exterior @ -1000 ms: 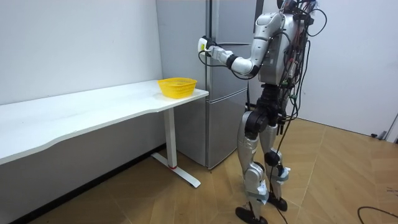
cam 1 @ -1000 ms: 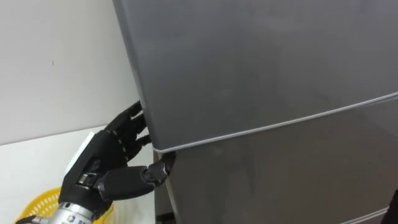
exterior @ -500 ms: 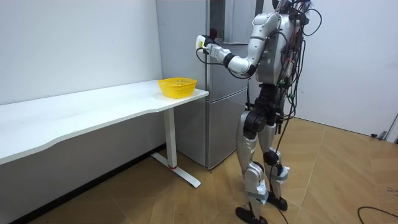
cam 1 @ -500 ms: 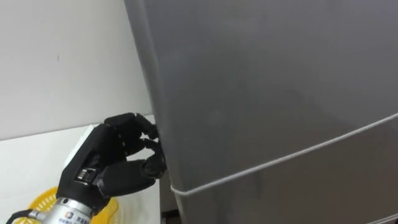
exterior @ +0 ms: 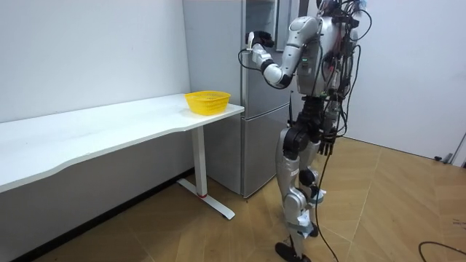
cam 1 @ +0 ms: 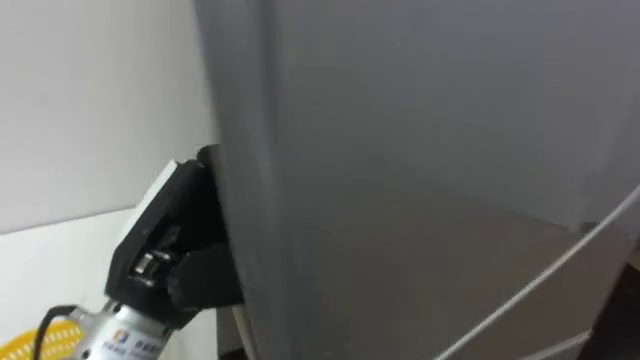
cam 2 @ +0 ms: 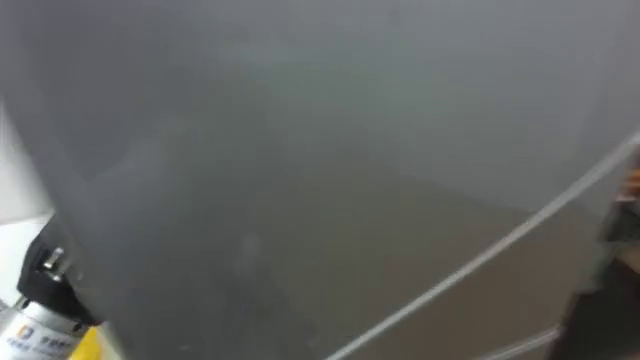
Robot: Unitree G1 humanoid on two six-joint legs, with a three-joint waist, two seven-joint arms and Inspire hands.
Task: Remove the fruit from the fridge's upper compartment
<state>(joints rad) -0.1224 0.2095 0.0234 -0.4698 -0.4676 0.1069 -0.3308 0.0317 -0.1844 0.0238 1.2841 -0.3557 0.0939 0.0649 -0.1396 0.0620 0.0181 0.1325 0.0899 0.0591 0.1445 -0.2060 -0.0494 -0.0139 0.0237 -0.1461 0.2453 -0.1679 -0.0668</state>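
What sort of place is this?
Probably a plain test room set up like a kitchen corner: a tall grey fridge, a long white table beside it, and a yellow basket on the table.

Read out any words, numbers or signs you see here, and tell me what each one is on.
Label at the wrist of the left hand: some small print, too blurred to read.
Fridge door: plain grey, no text or sign.
Yellow basket on the table: no text to be seen.
Nothing here can be quoted.
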